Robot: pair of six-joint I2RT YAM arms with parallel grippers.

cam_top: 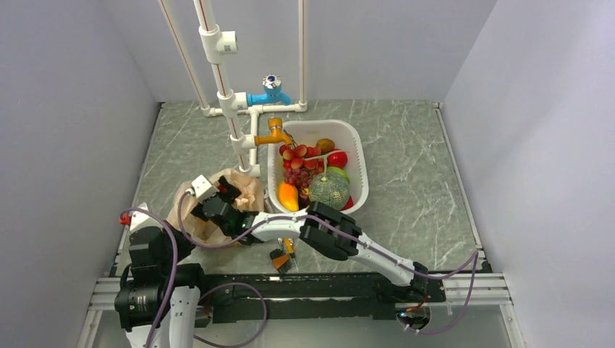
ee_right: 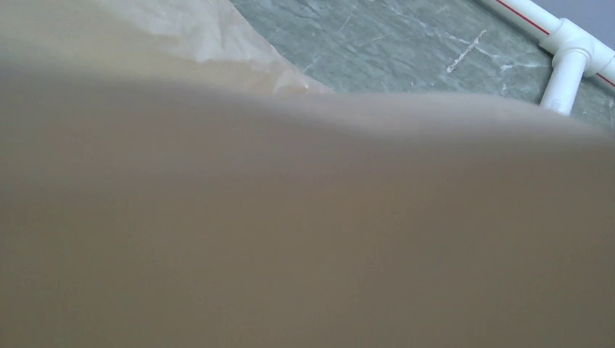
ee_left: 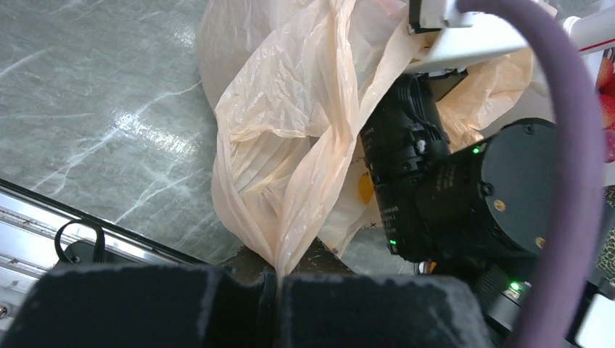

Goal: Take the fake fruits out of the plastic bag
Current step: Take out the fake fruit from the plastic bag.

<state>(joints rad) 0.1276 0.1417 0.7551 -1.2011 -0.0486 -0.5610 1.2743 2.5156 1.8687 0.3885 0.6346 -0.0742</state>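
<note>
The plastic bag (cam_top: 250, 194) lies crumpled on the table left of the white basin (cam_top: 357, 148). My left gripper (ee_left: 278, 279) is shut on a gathered fold of the bag (ee_left: 290, 130) near the table's front edge. My right gripper (cam_top: 226, 192) reaches into the bag's mouth, and its fingers are hidden. In the right wrist view the bag's plastic (ee_right: 217, 29) covers nearly everything. The red grapes (cam_top: 296, 175), the netted melon (cam_top: 330, 190) and the large red round fruit (cam_top: 337, 159) lie in the basin. Some red fruit shows inside the bag.
White pipes with an orange tap (cam_top: 274, 134) and a blue tap (cam_top: 270, 94) stand behind the bag and basin. A yellow-orange fruit (cam_top: 288, 194) and small red tomatoes (cam_top: 299, 152) also lie in the basin. A small orange-and-black object (cam_top: 281, 257) sits by the front rail.
</note>
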